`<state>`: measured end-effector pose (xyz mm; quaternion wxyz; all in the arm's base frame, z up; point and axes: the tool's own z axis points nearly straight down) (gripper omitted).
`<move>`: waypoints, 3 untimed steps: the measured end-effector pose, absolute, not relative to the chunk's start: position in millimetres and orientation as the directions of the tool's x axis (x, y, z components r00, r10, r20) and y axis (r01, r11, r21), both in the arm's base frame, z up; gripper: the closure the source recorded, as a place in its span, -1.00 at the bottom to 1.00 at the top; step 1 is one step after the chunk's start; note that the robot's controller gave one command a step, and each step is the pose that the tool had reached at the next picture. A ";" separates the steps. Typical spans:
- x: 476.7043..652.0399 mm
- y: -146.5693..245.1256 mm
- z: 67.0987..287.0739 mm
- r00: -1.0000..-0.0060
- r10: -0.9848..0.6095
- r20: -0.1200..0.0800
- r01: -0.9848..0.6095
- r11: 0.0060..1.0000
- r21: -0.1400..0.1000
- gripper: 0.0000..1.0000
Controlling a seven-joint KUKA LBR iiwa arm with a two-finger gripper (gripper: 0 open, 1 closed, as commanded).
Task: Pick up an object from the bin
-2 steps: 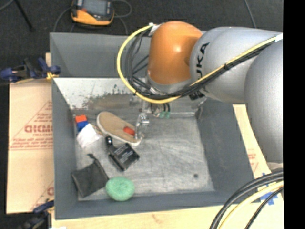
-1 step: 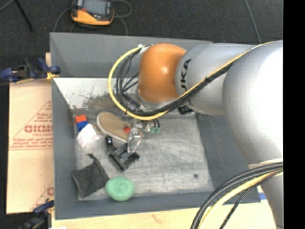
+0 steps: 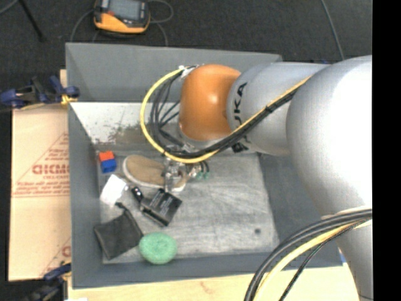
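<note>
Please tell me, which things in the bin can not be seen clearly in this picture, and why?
Beige oval flat object, camera view: its right end is hidden behind the gripper.
Black angular piece below the gripper, camera view: too dark and small to tell its kind.
Grey metal bin, camera view: its back right corner is covered by the arm's orange cover and silver body.

free: bin floor (image 3: pixel 232 212) right half | blocked: left, tan oval (image 3: pixel 143 169), black clip (image 3: pixel 161 207), green ball (image 3: pixel 156 248)

The matt grey metal bin (image 3: pixel 232 213) has a scuffed floor, the green round sponge (image 3: pixel 156 248) looks rough, the orange wrist cover (image 3: pixel 207 102) glossy.
</note>
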<state>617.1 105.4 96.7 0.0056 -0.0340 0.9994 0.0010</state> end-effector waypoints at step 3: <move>618.6 119.7 164.9 -0.994 -0.107 -0.011 -0.107 0.994 0.000 1.00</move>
